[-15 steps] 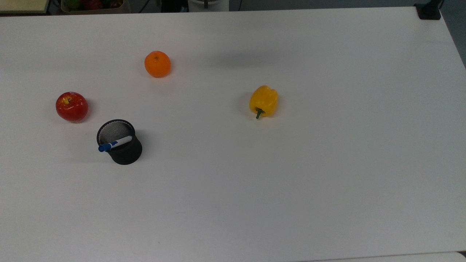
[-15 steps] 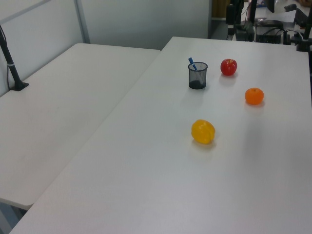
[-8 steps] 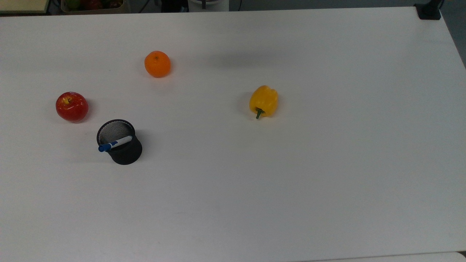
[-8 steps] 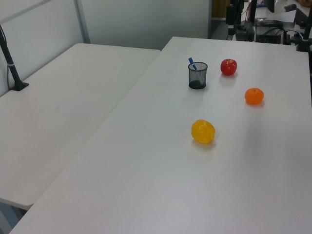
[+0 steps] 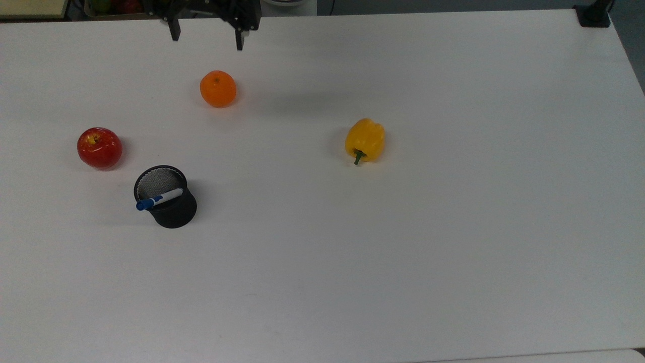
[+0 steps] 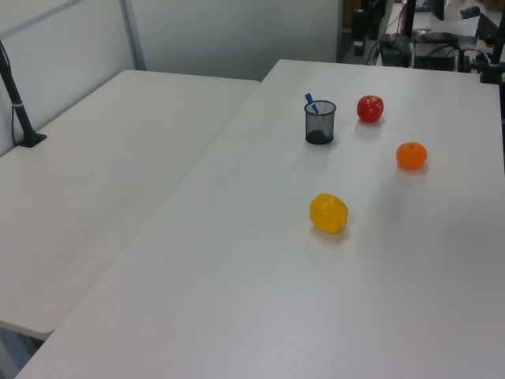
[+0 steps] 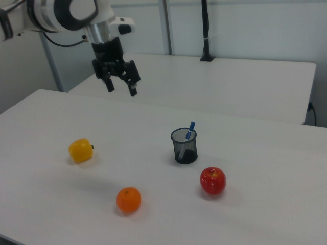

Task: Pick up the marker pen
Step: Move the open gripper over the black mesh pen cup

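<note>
Black fingers (image 7: 134, 86) hang spread wide apart with nothing between them, so the gripper (image 7: 121, 87) is empty and ready to close rather than carrying anything. In the right view it hangs high above the white table (image 7: 265, 214), well apart from every object, and in the top view its two tips poke in at the upper edge of the frame, beyond the orange (image 5: 217, 88). The marker pen (image 5: 158, 198) has not been touched: it stands tilted in the black mesh cup (image 5: 166, 197), its blue cap sticking out past the rim toward the top view's left, the white barrel sloping down inside. A red apple (image 5: 99, 147) sits near the cup, and a yellow pepper (image 5: 365, 140) lies well apart toward the top view's right. Judging from this, the task is only at its start: the whole approach is left, then a descent over the cup, a grip on the exposed capped end, and a lift clear of the mesh. The tilt of the pen and the closeness of the cup rim look like the points that will need care.
</note>
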Controlling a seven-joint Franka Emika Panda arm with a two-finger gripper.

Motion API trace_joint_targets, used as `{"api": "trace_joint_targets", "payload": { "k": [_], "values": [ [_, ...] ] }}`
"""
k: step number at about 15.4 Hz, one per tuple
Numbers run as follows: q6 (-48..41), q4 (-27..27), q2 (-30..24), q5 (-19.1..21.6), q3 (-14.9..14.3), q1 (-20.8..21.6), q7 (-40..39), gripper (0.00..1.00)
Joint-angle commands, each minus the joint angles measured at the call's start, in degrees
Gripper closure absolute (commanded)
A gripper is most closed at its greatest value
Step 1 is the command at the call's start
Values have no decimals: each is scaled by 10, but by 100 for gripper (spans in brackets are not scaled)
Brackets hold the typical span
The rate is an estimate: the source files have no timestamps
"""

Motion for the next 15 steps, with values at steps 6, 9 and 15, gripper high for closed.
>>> {"api": "trace_joint_targets", "payload": {
  "k": [6, 9, 15],
  "values": [
    [221, -8, 103, -1, -2, -56, -9, 0],
    [280, -8, 133, -1, -2, -63, -8, 0],
    [375, -9, 181, -5, -2, -77, 5, 0]
  ]
}}
